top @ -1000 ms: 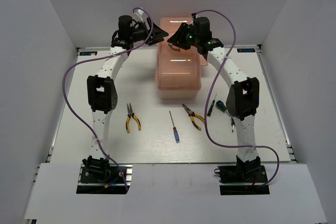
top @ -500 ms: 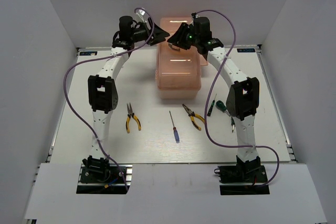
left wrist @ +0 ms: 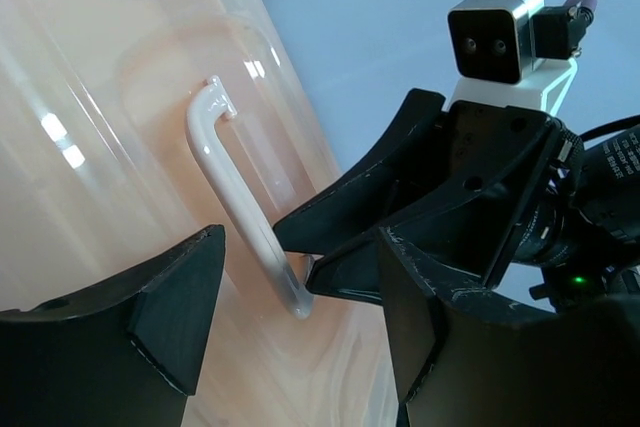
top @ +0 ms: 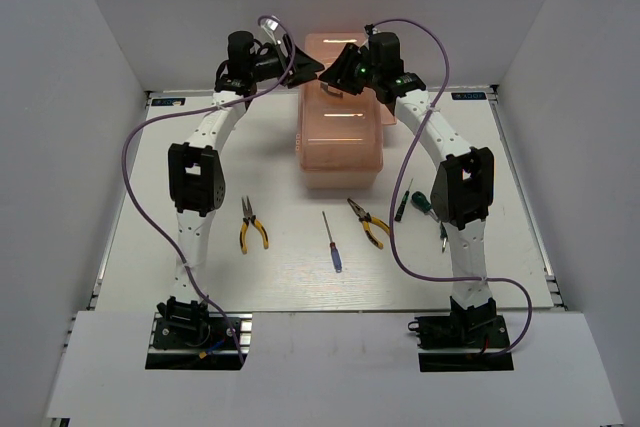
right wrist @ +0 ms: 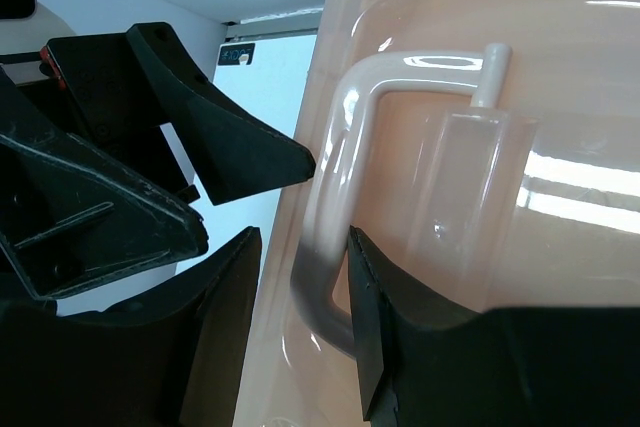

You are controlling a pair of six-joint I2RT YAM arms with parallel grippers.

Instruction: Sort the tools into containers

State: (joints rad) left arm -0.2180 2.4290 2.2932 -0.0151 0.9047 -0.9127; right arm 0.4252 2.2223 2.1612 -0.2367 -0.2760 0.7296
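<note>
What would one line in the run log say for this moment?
left gripper: open near lid handle | right gripper: straddling lid handle, grip unclear | toolbox: lid on | tools: on table

No text can be read outright. The small blue-and-white stickers (top: 166, 101) (top: 470, 96) at the far corners of the white counter (top: 300, 267) carry print too small to make out. White lettering on the black motor housing (left wrist: 622, 152) is blurred and cut off by the frame edge.
</note>
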